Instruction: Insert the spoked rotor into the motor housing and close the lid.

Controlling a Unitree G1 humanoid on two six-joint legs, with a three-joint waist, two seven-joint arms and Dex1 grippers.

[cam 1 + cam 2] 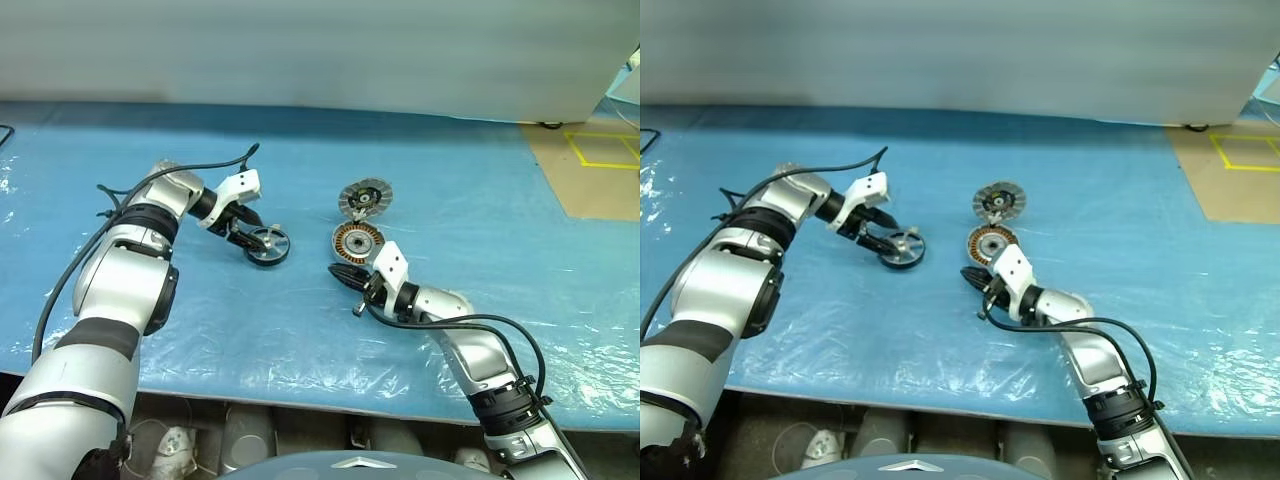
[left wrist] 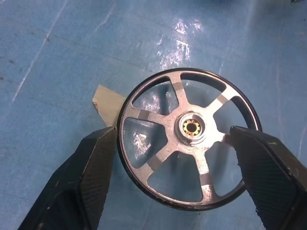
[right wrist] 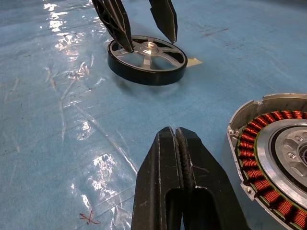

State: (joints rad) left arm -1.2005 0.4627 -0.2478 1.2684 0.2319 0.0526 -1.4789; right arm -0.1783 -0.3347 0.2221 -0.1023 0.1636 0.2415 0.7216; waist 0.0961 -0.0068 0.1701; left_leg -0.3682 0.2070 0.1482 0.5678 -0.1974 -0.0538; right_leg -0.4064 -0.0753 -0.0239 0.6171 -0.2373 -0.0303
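The spoked rotor (image 2: 189,143), a dark ring with silver spokes and a brass-centred hub, lies flat on the blue sheet left of centre. My left gripper (image 1: 255,238) is open and reaches down over it, one black finger (image 2: 91,177) on each side of the rim. I cannot tell if they touch it. The motor housing (image 1: 357,240), with copper windings inside, sits at the centre. The lid (image 1: 365,198) stands tilted just behind it, its lined face showing. My right gripper (image 3: 175,134) is shut and empty, low over the sheet just in front of the housing (image 3: 278,158).
A wrinkled blue plastic sheet (image 1: 480,210) covers the table, whose front edge (image 1: 300,395) runs close to me. A small beige scrap (image 2: 108,103) lies beside the rotor. A tan surface with yellow tape (image 1: 600,160) sits at the far right.
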